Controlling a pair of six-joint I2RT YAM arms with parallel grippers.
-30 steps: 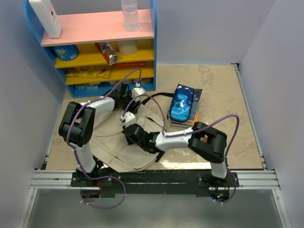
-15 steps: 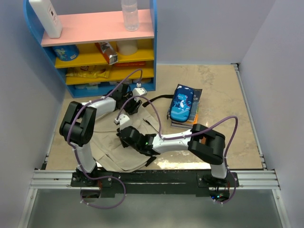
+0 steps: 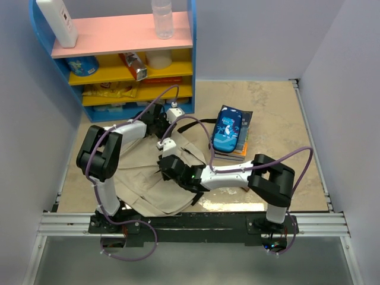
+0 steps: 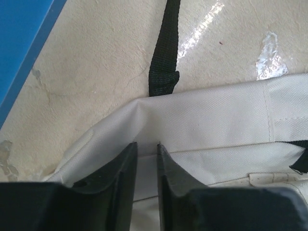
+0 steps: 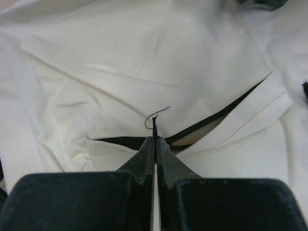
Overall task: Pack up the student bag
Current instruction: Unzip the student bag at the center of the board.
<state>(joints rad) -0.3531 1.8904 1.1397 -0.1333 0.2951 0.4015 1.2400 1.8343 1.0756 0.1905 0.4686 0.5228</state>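
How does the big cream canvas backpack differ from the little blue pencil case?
The cream canvas backpack is far bigger than the blue pencil case. The backpack lies rumpled on the table; the case sits on stacked books. The backpack is plain cloth with black straps; the case carries a white cartoon print.

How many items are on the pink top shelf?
2 on the pink shelf: a white container at the left end, a clear plastic bottle toward the right. The frame cuts off the shelf's back, so more may be hidden.

Lab test cell: plain grey partition walls (image 3: 267, 35), alu frame rail (image 3: 196, 224), mock snack shelf (image 3: 113, 32).
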